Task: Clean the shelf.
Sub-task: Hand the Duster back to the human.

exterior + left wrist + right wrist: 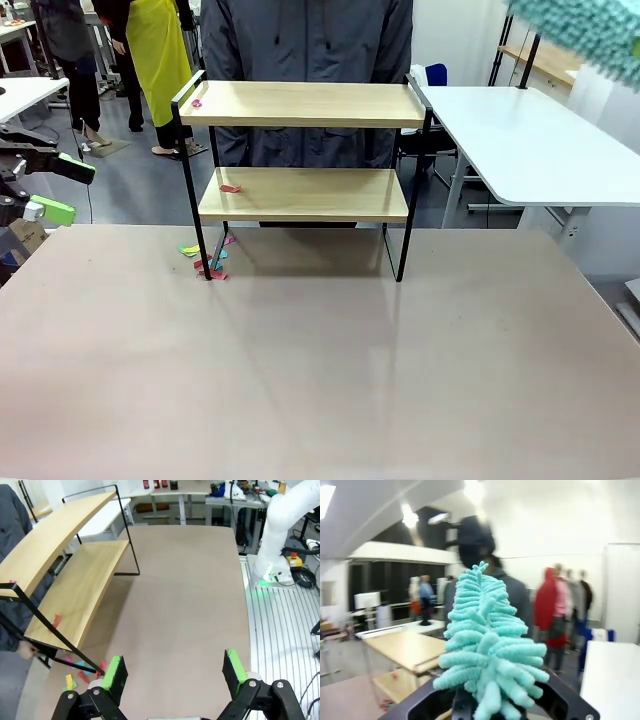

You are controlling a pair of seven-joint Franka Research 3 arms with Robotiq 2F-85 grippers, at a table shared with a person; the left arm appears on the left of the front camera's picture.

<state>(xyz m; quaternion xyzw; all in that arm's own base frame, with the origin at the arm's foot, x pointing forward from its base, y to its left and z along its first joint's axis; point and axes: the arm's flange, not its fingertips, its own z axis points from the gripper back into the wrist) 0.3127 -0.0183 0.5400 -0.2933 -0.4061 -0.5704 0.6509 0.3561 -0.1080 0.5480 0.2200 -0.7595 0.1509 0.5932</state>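
The shelf (303, 150) stands at the desk's back edge w/ paper scraps (230, 188) on both boards and around its left leg. Right tool (487, 705), clamped on a teal duster (487, 645), hangs high at right. Left tool (175, 677) waits w/ fingers apart. Best approach, probably: sweep top board first, then lower, pushing bits toward one edge.

A white side table (530, 140) stands off to the right, beyond the tan tabletop (320, 360). Grey floor (130, 190) stretches behind, where people (150, 60) stand. Bright ceiling lights (410, 515) glare against white walls (560, 520).
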